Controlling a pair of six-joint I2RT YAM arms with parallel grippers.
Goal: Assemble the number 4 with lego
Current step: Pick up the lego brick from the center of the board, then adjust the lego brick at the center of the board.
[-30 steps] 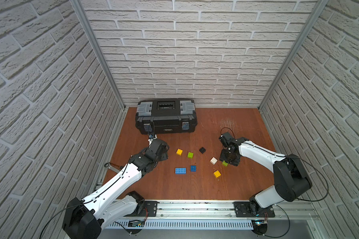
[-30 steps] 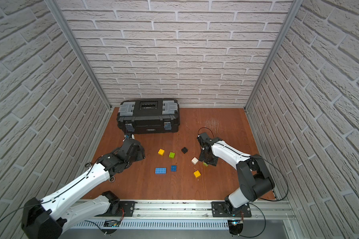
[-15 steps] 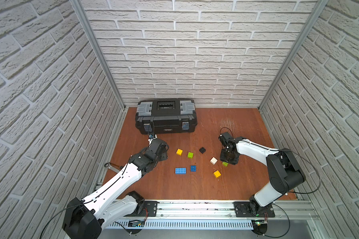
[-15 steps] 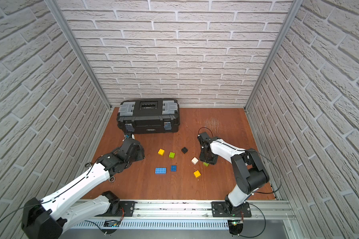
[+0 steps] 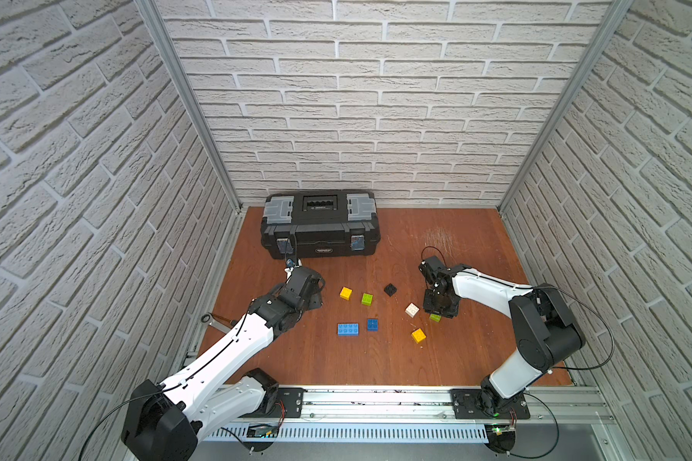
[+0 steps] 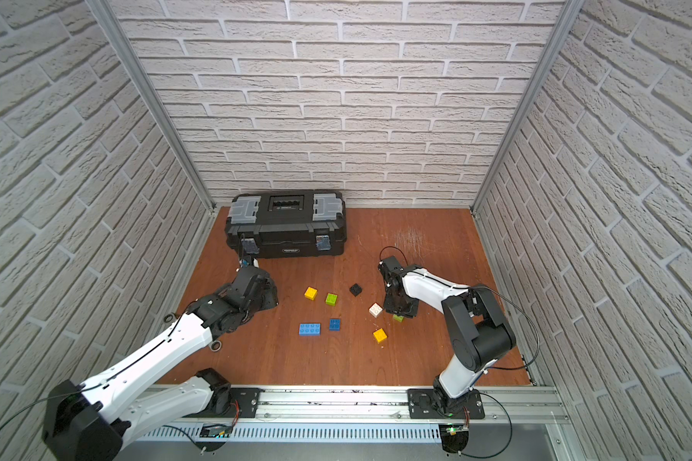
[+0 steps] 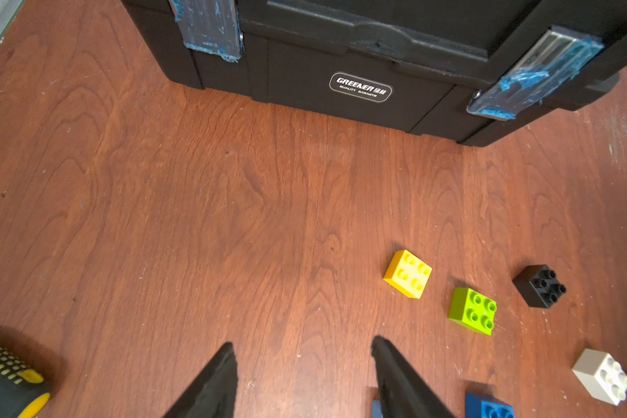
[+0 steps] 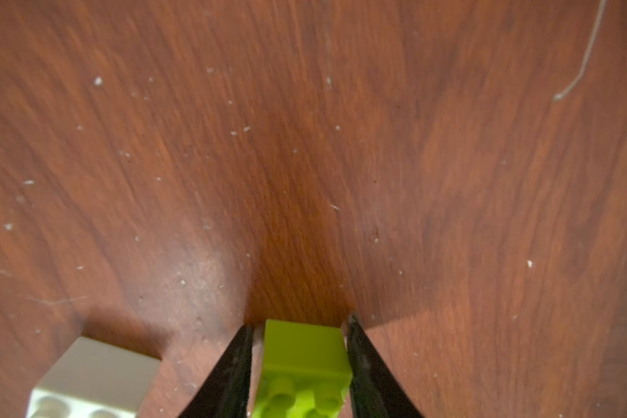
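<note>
White brick walls [image 5: 376, 119] stand around a brown wooden floor [image 5: 376, 367]. A big black toolbox [image 5: 320, 235] sits at the back, against the wall. The left arm [image 5: 232, 351] reaches in from the front rail toward the toolbox, and the right arm [image 5: 484, 289] bends in from its own side. The left gripper [image 7: 302, 342] hangs well above bare floor in front of the toolbox. Its two fingers are wide apart and it has nothing in it. The right gripper [image 8: 299, 322] points down at the floor, and its fingers are closed on both sides of the gripped green brick [image 8: 304, 351], which sits on the wood. Just beside that one is the white brick [image 5: 412, 309]. All the lego lies in the middle of the floor between the two arms, and each brick is on its own, not stuck to any other. The long blue brick [image 5: 348, 329] lies near the front, with the small blue brick [image 5: 372, 324] just beside it. Closer to the toolbox are the far yellow brick [image 5: 345, 293], the loose green brick [image 5: 366, 298] and the black brick [image 5: 390, 289], in a loose row. The near yellow brick [image 5: 418, 335] lies toward the front, near the white one.
</note>
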